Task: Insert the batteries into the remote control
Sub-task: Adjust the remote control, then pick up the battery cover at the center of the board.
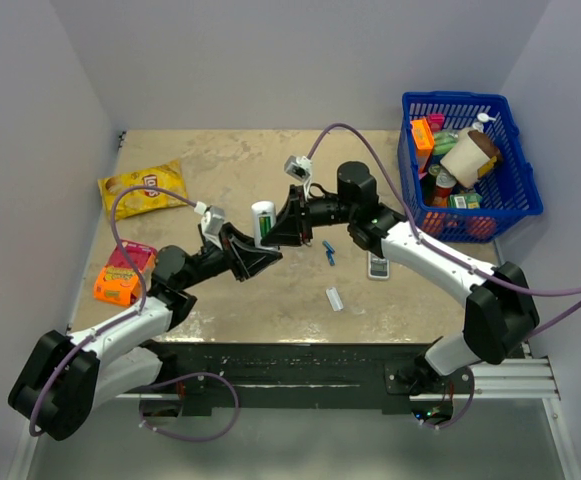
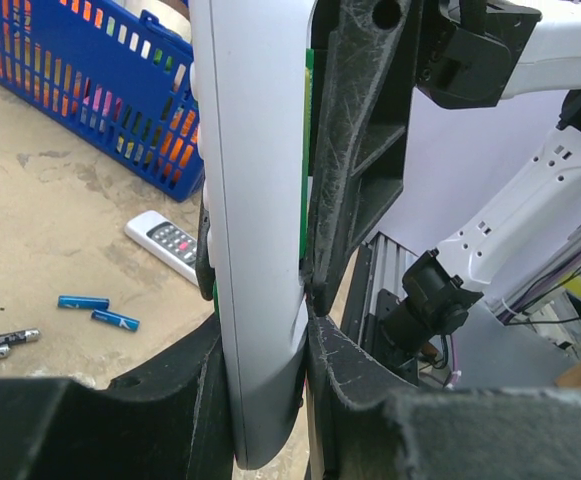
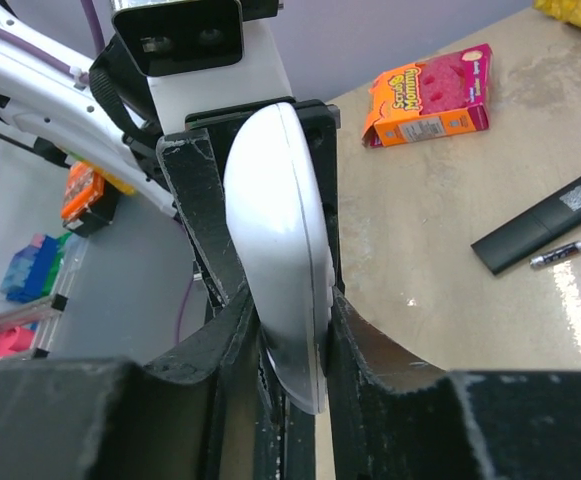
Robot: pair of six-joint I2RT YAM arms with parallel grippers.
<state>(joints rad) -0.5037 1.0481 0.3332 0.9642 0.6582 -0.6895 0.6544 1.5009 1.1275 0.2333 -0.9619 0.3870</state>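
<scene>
1. The remote control is clenched at its rounded end by the left gripper; its other end is cut off by the frame.
2. It is pinched from the opposite side by the right gripper, over the middle of the table.
3. The remote control is seen edge-on as a slim, plain white bar. A green strip runs along one edge; what it is cannot be made out.
4. Beyond, blue cells, dark cells and a grey-white remote lie apart on the table.
5. Bare tabletop is seen behind the grippers up to the back wall; a blue basket fills the far right corner.
</scene>
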